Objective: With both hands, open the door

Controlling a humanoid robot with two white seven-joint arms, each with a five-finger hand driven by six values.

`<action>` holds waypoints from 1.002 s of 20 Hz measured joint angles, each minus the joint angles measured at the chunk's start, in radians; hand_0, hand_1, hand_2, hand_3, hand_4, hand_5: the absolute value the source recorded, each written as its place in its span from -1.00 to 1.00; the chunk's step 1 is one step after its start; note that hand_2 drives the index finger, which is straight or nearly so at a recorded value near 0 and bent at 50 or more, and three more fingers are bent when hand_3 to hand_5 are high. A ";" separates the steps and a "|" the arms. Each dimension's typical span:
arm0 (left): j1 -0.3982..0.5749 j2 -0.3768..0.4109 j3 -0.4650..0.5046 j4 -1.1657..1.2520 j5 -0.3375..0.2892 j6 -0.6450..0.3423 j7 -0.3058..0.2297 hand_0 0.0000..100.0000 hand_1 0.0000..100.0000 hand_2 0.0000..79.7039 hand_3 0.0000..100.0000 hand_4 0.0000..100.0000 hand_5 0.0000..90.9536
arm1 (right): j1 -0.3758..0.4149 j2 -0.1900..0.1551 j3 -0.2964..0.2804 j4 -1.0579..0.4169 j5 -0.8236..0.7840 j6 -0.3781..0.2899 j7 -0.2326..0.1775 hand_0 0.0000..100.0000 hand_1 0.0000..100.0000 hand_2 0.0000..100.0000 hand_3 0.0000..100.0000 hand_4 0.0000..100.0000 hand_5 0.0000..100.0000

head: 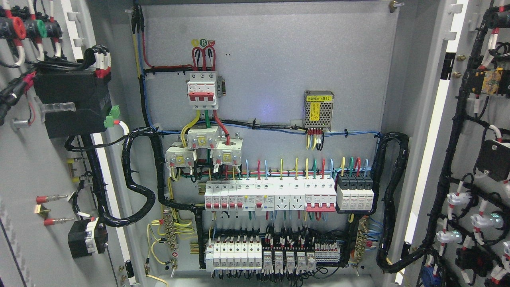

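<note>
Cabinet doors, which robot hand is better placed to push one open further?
Neither: no robot hand is in view. The left door and right door are both swung wide, exposing the breaker panel.

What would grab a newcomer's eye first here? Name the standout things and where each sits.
Both cabinet doors stand swung wide, the left door and right door showing their wired insides at the picture's edges; no robot hand is in view. On the grey back panel, the red-handled main breaker sits upper centre, with a perforated metal power supply to its right. Below runs a long row of white breakers fed by coloured wires.
</note>
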 measured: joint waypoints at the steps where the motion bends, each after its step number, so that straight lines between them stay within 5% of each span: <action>1: 0.001 0.000 0.004 0.000 0.006 0.000 0.000 -1.00 -1.00 -1.00 -1.00 -0.94 -1.00 | 0.000 -0.007 -0.002 0.004 -0.002 0.000 0.000 -1.00 -1.00 -1.00 -1.00 -1.00 -1.00; 20: 0.033 0.043 0.146 0.011 0.192 0.000 -0.003 -1.00 -1.00 -1.00 -1.00 -0.93 -1.00 | -0.008 -0.097 -0.026 0.038 -0.082 -0.005 0.054 -1.00 -1.00 -1.00 -1.00 -1.00 -1.00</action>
